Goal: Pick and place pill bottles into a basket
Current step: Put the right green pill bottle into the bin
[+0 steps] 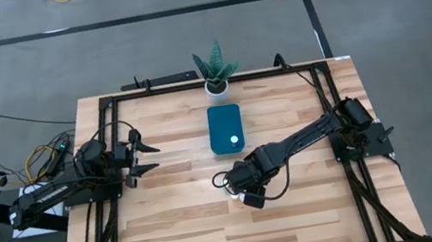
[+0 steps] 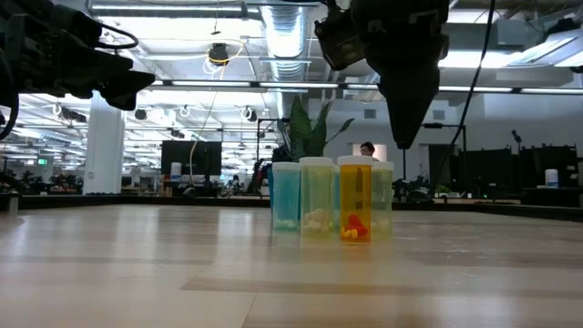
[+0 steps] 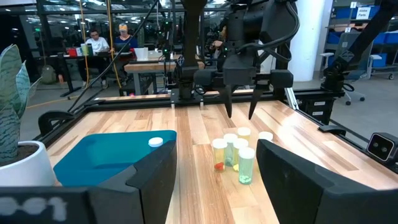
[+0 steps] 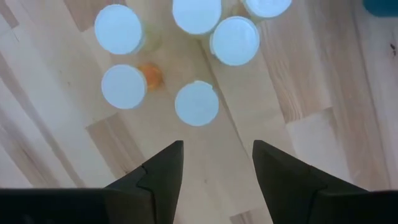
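**Sam:** High view first, going left to right. What do you see?

**Mia:** The left gripper [image 1: 148, 157] waits at nine o'clock on the table [image 1: 181, 231]. Its fingers are spread wide and hold nothing. In the middle sits the basket [image 1: 223, 120], at about twelve o'clock, with one pill bottle [image 1: 235, 141] already inside. A plant pot [image 1: 216, 86] stands just behind it.

**Sam:** And the right gripper [image 4: 216, 163]?

**Mia:** It hangs above the pill bottles [image 4: 196, 103], which stand close together near the table's middle, toward six o'clock from the basket. Its fingers are open and empty, pointing down.

**Sam:** So what is it trying to do?

**Mia:** I think it is getting ready to pick one up.

**Sam:** How does it do that well?

**Mia:** Pick the bottle on the edge of the bunch, the one nearest the fingers. Line up so one finger goes on each side of it. Come straight down, slowly. Don't bump the others, or they might tip over. Then squeeze gently and lift.
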Available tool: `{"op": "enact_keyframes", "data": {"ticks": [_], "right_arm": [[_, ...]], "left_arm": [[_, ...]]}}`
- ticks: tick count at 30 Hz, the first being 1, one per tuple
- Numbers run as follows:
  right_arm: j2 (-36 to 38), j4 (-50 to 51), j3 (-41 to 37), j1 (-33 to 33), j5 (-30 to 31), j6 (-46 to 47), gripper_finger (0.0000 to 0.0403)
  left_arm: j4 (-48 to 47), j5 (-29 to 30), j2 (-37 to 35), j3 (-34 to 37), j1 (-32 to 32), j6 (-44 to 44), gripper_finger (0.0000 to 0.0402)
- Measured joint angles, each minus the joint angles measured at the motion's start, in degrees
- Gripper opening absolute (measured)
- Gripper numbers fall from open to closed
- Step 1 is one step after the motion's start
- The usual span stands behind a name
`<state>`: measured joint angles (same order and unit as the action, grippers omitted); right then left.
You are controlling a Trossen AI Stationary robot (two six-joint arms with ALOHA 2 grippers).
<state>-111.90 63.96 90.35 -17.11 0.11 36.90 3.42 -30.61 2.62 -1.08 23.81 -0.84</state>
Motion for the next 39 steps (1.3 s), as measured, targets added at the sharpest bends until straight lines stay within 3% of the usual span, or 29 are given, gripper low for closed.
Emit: {"op": "enact_keyframes", "data": {"ticks": [17,39], "right_arm": [[-3.7,-2.4,-0.1,-1.2,-1.3,-4.4,0.0192],[-3.7,-5.4,-0.1,0.4,1.7,-8.5,0.0184]], "left_arm": [[0.0,0.0,0.0,0.0,0.0,0.0,0.0213],[0.0,0.0,0.0,0.0,0.0,0.0,0.0213]]}}
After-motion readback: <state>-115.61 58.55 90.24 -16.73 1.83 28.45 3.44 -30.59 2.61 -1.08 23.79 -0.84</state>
